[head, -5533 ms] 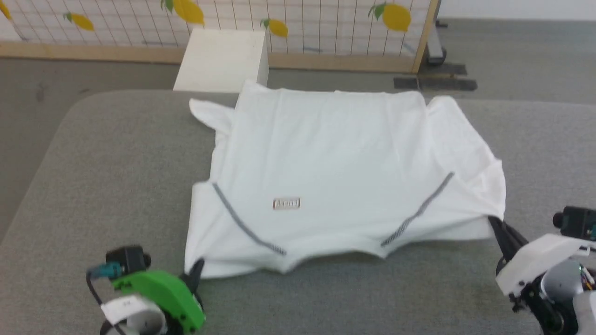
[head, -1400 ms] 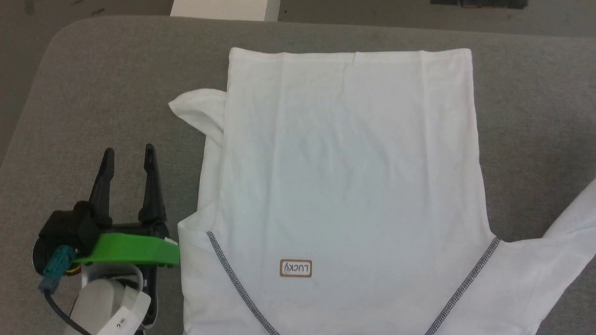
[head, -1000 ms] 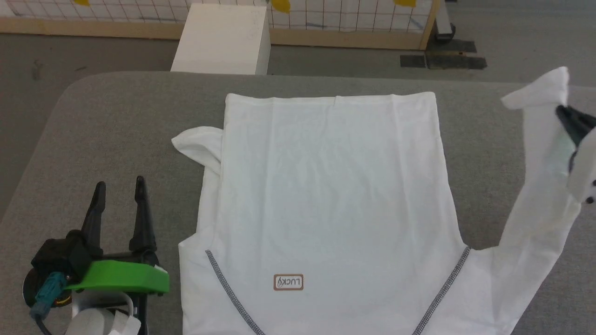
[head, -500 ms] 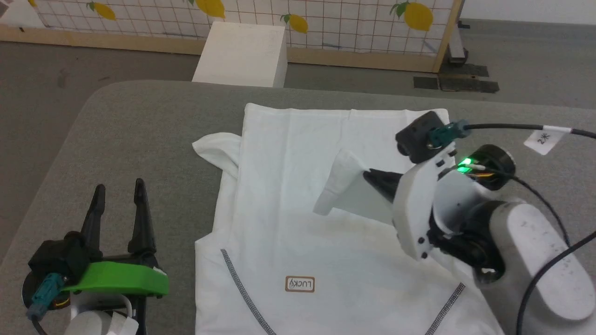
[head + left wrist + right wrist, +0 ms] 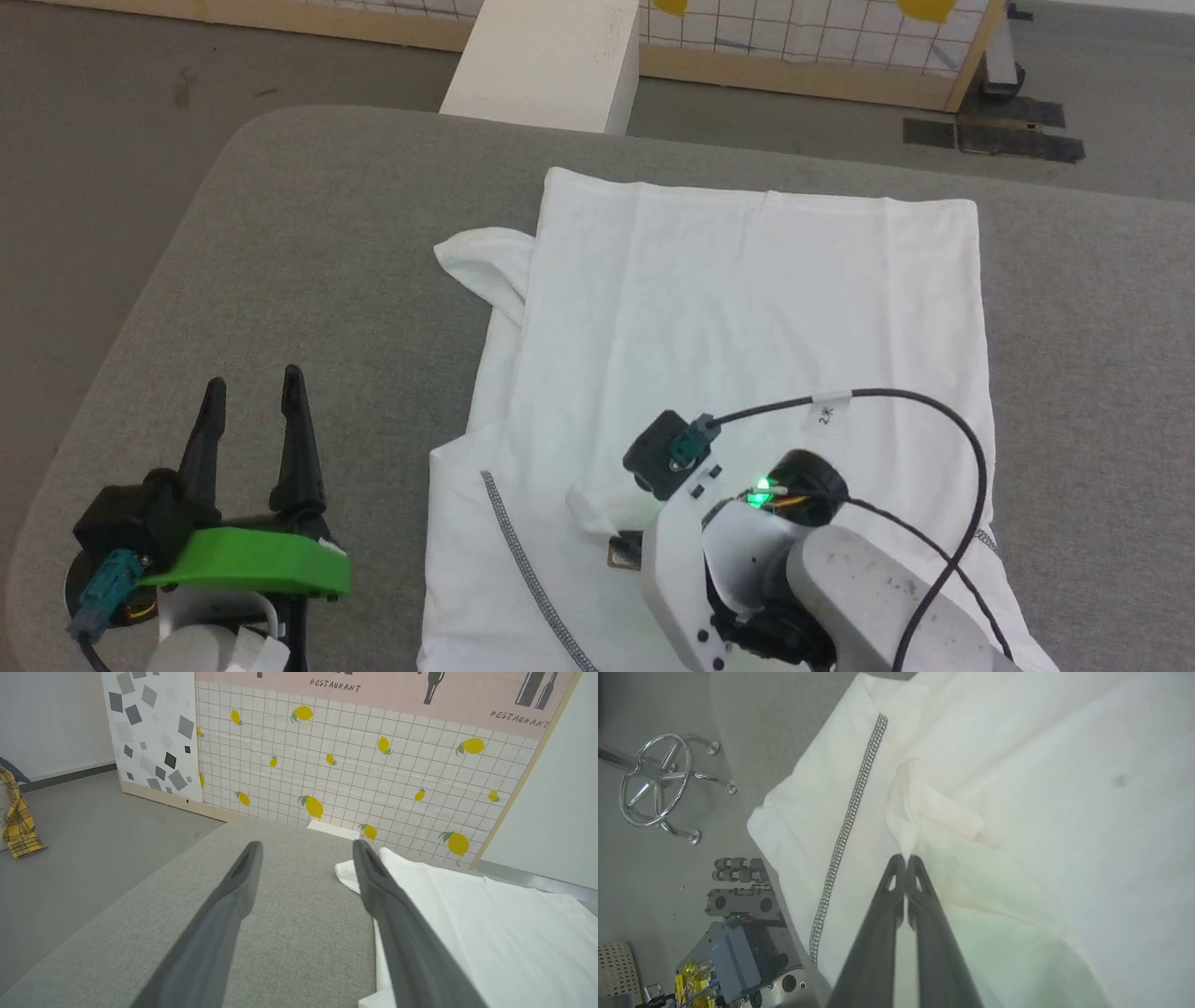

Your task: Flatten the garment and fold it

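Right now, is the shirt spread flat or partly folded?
Partly folded: the shut right tool pinches a sleeve that lies across the shirt.

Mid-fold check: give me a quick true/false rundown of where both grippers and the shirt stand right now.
1. The right gripper is shut on a fold of the garment. True.
2. The left gripper grips the garment's edge. False: its jaws stand open over the bare grey table, beside the garment, holding nothing.
3. The white box sits on the garment. False: it stands beyond the table's far edge.
4. One sleeve pokes out from the garment on the robot's left. True.
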